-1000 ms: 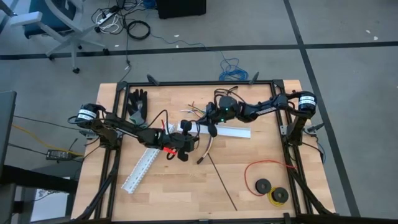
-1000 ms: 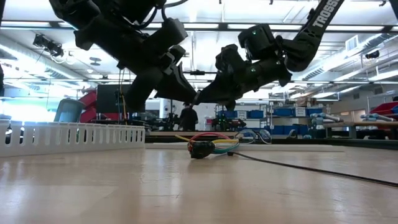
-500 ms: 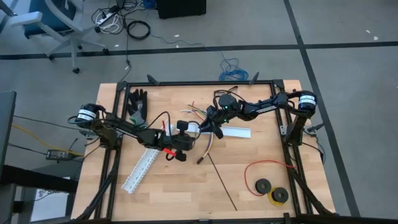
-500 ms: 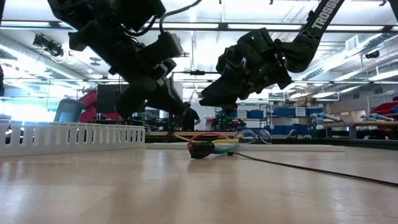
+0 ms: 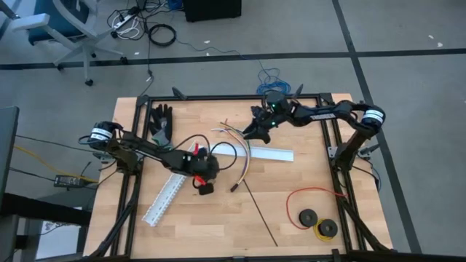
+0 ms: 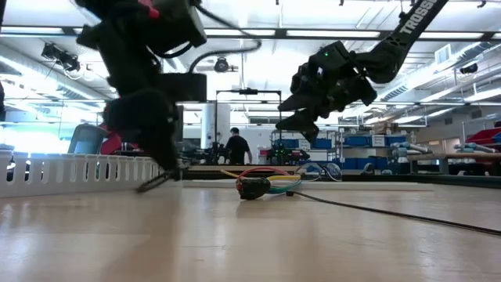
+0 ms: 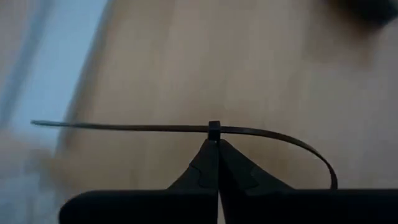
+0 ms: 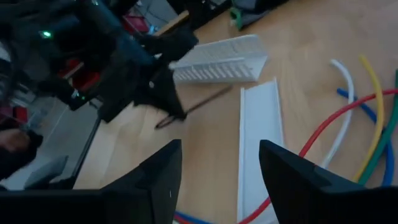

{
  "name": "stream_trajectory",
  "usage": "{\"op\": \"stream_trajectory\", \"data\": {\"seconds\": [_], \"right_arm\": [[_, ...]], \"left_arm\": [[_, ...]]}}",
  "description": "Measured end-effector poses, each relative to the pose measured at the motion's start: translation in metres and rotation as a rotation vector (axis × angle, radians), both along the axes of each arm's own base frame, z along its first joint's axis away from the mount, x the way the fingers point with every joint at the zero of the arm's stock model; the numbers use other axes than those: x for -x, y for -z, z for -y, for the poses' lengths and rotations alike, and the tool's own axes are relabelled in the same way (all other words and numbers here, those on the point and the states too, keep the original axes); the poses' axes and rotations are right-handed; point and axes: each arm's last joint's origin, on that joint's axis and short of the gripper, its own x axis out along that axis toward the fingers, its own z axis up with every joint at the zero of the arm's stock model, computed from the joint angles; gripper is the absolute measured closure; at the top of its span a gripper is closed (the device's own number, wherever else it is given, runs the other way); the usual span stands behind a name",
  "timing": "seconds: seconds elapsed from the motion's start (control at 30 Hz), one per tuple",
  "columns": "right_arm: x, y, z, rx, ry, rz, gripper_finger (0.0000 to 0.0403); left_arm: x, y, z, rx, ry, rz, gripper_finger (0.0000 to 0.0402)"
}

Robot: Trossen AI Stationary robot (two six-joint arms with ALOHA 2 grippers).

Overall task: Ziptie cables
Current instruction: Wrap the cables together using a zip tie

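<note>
Right hand (image 5: 256,131) withdrew, open; cables (image 5: 238,149) lie nearby, apart.

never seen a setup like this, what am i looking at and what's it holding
Two dark robot arms work at a wooden table. One picture looks straight down, one looks level across the tabletop, and two come from cameras on the wrists. The left gripper is shut on a thin dark zip tie, low near the white slotted channel. The right gripper is open, holds nothing, and hangs over the table's far side. The cables, a loose bundle of coloured wires, lie mid-table. A black glove lies at the far left corner.
</note>
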Motion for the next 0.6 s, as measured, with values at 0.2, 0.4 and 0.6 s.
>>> {"op": "stream_trajectory", "data": {"seconds": [0.2, 0.4, 0.6], "right_arm": [[0.001, -0.005, -0.008, 0.016, -0.035, -0.004, 0.0207], [0.001, 0.001, -0.017, -0.036, -0.063, -0.079, 0.0213], [0.012, 0.009, -0.029, -0.055, -0.095, -0.237, 0.0213]], "left_arm": [[0.009, -0.004, -0.002, 0.049, -0.177, -0.126, 0.0355], [0.007, -0.005, 0.000, 0.105, -0.152, -0.119, 0.0289], [0.000, -0.007, -0.001, 0.041, -0.068, -0.047, 0.0255]]}}
